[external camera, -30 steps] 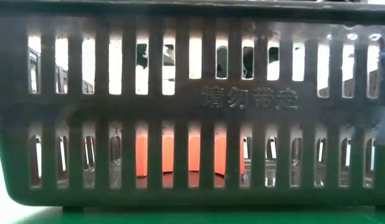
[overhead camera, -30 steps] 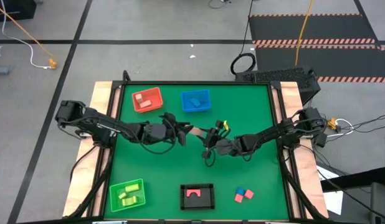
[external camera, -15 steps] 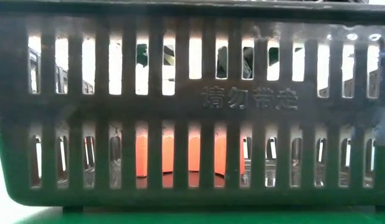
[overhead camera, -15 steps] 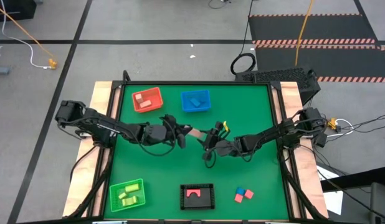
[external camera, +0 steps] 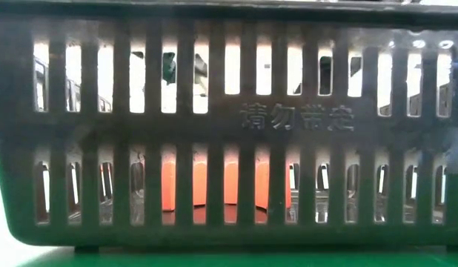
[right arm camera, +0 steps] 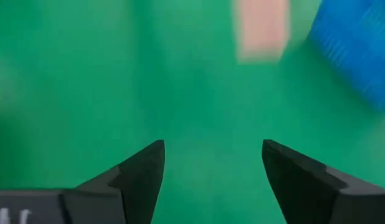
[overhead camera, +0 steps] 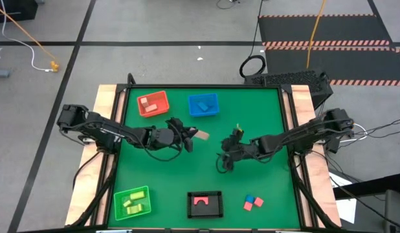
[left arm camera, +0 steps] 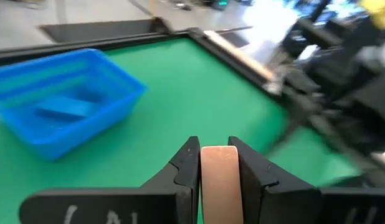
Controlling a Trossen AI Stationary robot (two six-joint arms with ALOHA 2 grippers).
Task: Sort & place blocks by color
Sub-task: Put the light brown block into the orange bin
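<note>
Clamped shut, the left gripper [left arm camera: 213, 163] holds a tan block [left arm camera: 218, 180] mid-table near the blue basket; right gripper [right arm camera: 212, 163] gapes empty. Baskets partly filled, three loose blocks [overhead camera: 254, 203] left.

Landmark: black basket [overhead camera: 205, 204], at the near edge of the worktop [overhead camera: 258, 110].

- Directly beyond the basket: bare green surface, free for passage.
- Farther beyond, mid-worktop: both arms reach inward. The left end effector [overhead camera: 191, 138], clamped on a tan block [overhead camera: 202, 135], and the right end effector [overhead camera: 224, 160], fingers parted, leave a narrow gap between them.
- Far edge: red basket [overhead camera: 153, 103] and blue basket [overhead camera: 203, 105] stand side by side.
- Left of the landmark: green basket [overhead camera: 132, 202] fills the corner.
- Right: three loose blocks [overhead camera: 253, 203], near the corner.
</note>
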